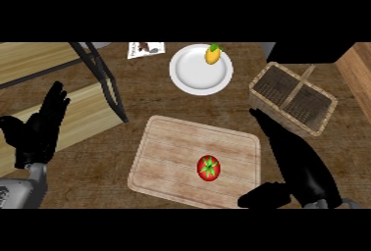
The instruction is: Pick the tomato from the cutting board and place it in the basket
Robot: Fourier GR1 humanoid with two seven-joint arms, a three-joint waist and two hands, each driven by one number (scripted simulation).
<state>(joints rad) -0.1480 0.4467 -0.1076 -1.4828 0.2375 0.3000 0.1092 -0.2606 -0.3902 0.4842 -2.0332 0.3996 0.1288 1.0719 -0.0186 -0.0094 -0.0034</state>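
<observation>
A red tomato (208, 167) with a green stem lies on the wooden cutting board (174, 147), toward its near right part. The wicker basket (293, 98) with a handle across its top stands at the right rear, beyond the board's far right corner. My right hand (293, 162) lies open just right of the board, fingers stretched toward the basket, thumb near the board's near right corner; it does not touch the tomato. My left hand (39, 130) rests open at the left edge, fingers up.
A white plate (196, 73) with a small yellow fruit (212, 55) on its far rim sits behind the board. A wooden shelf with black metal legs (109, 83) fills the left. A card (145, 49) lies at the back.
</observation>
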